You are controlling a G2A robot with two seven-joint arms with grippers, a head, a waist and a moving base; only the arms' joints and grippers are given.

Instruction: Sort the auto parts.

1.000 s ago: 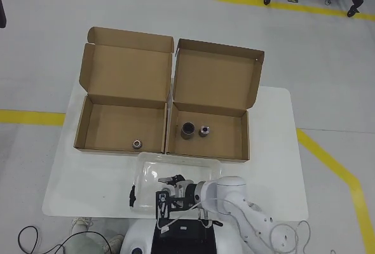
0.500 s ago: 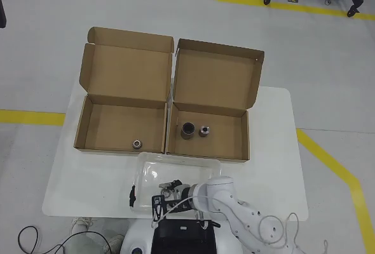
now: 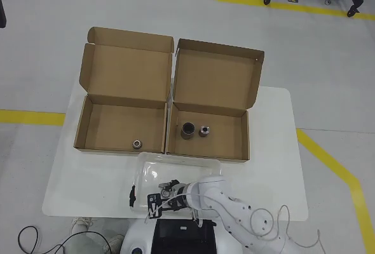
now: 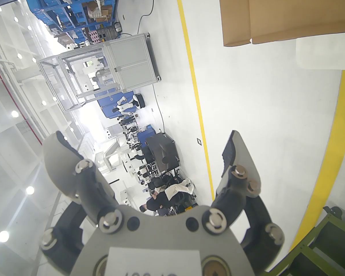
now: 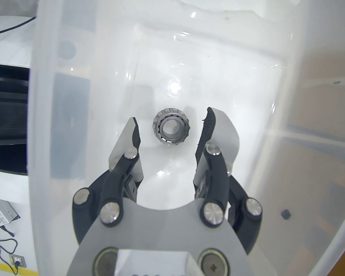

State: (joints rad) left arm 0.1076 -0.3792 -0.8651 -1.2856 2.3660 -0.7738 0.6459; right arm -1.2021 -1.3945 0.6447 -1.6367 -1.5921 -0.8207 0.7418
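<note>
- R gripper (image 5: 171,114) hangs inside the clear plastic tub (image 5: 290,58), fingers spread, nothing held.
- A roller bearing (image 5: 171,130) lies on the tub floor, bore facing the wrist cam. It sits in line w/ the gap between the 2 fingers, and neither pad looks to touch it.
- L gripper (image 4: 145,137) is also spread wide and empty, aimed out at the workshop floor and away from the parts.
- Beyond the tub, 2 open cardboard boxes stand side by side on the white table (image 3: 270,159).
- The left-hand box (image 3: 121,127) holds 1 small ring-like part (image 3: 136,143).
- The right-hand box (image 3: 206,130) holds 2: a dark cup-shaped part (image 3: 188,130) and a smaller metal part (image 3: 204,130) just beside it.
- Step in hand, prob.: picking the bearing out of the tub.
- Next move calls for easing down so the pads flank the outer race, pinching firmly, then lifting straight up to clear the tub wall.
- Which box it belongs in can't be told for sure; the lone ring looks the closer match.
</note>
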